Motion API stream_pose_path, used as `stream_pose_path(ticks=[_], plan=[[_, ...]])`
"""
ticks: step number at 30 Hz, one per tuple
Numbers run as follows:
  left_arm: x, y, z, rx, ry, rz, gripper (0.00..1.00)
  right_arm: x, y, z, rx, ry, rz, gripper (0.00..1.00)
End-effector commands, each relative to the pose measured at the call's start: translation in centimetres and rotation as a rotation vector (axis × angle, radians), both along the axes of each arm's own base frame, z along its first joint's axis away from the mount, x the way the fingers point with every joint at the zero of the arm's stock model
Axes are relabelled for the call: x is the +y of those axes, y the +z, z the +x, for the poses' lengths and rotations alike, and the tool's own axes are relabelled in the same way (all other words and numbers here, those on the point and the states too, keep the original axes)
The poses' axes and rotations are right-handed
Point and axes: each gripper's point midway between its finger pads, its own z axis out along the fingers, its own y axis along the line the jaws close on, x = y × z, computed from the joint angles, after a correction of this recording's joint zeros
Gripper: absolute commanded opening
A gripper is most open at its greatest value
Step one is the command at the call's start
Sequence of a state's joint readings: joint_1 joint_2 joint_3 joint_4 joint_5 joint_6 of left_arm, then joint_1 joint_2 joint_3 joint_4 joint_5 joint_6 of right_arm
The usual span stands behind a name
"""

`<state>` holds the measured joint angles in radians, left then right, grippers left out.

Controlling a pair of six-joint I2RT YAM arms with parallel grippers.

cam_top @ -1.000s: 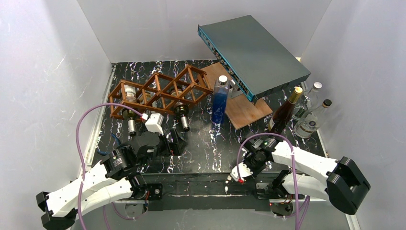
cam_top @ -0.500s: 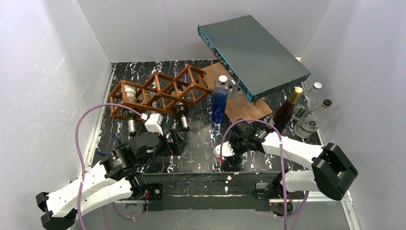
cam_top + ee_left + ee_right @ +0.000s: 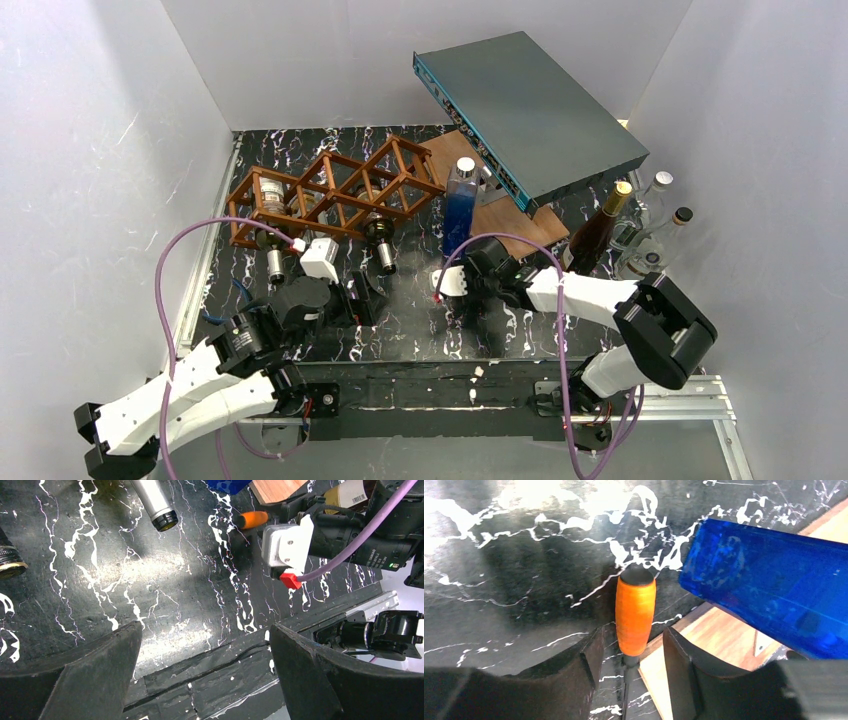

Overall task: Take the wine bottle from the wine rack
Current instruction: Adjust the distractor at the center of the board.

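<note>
Wine bottle point(image 3: 382, 245) has dark body, silver neck.

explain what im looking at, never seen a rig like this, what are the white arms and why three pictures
Two white robot arms, each ending in a two-finger gripper. One picture looks down from above; the others come from a camera on each wrist. On the black table: a wine rack holding bottles, an upright blue bottle, a wooden board, a tilted grey box. The left gripper is open and empty. The right gripper is slightly open around an orange handle, apparently not gripping it.
</note>
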<state>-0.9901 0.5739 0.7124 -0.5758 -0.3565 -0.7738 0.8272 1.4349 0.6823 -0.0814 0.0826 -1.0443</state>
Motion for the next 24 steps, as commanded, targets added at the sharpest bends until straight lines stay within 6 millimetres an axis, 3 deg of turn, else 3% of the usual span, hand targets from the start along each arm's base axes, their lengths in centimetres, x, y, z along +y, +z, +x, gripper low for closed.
stream_pose_path(ticks=[1,10,14,24], plan=[[0.8,-0.5,0.1,-0.012,0.025,0.022,0.98,1.9,2.8,2.5,-0.1,-0.057,0.093,0.58],[1.0,-0.7,0.1,-0.013,0.028,0.015,0.98,1.8,2.8,2.0,-0.043,-0.104,0.108,0.62],[0.8,-0.6,0.0,-0.013,0.022,0.011,0.98,2.0,3.7,1.5,-0.011,-0.117,0.135,0.67],[0.0,0.4,0.4,-0.019,0.003,0.015,0.98,2.3,5.5,-3.8,0.216,0.011,0.159,0.9]])
